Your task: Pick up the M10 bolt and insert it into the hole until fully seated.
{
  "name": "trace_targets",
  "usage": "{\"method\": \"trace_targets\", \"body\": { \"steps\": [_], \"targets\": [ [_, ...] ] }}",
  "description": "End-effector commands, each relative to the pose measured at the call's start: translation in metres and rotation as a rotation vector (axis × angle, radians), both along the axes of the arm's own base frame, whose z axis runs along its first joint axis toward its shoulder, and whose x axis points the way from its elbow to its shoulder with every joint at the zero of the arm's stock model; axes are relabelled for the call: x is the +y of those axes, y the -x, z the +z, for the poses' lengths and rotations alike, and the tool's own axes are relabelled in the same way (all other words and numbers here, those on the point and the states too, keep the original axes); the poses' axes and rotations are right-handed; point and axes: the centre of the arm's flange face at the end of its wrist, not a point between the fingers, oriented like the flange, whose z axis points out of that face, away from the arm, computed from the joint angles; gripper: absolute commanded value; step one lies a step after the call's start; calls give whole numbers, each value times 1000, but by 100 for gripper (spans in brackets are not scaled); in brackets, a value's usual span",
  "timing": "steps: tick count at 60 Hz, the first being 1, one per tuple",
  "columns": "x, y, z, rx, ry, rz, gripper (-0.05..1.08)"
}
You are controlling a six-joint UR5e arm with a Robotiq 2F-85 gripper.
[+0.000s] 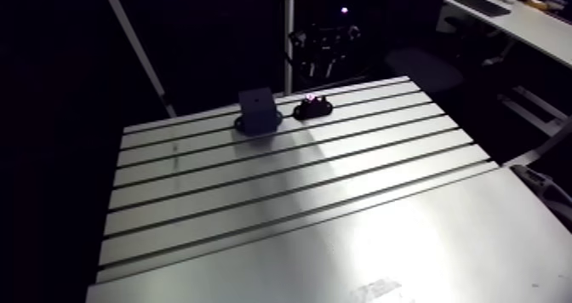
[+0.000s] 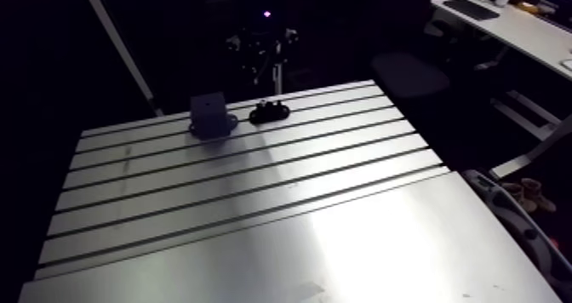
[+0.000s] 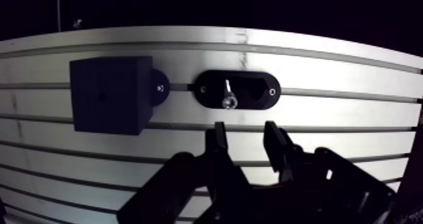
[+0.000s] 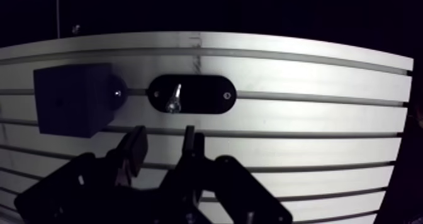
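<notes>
The M10 bolt [image 3: 228,98], of shiny metal, stands tilted in a black oval holder [image 3: 259,92] with a small pale dot at each end. The holder lies on the ribbed, slotted aluminium tabletop [image 3: 346,116], just beside a dark matte cube block [image 3: 110,94] on a round base. The tool [image 3: 245,131] hangs near the holder, its two dark fingers spread apart and holding nothing.

Slotted aluminium table [image 1: 255,183], bright glare across its near part, dark surroundings
</notes>
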Motion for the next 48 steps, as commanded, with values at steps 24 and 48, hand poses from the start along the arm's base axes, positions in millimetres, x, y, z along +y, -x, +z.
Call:
{"method": "trace_targets", "body": {
  "steps": [24, 48],
  "targets": [
    [-8, 5, -33, -20, 4, 5, 55],
    [-9, 8, -41, -14, -7, 8, 55]
  ]
}}
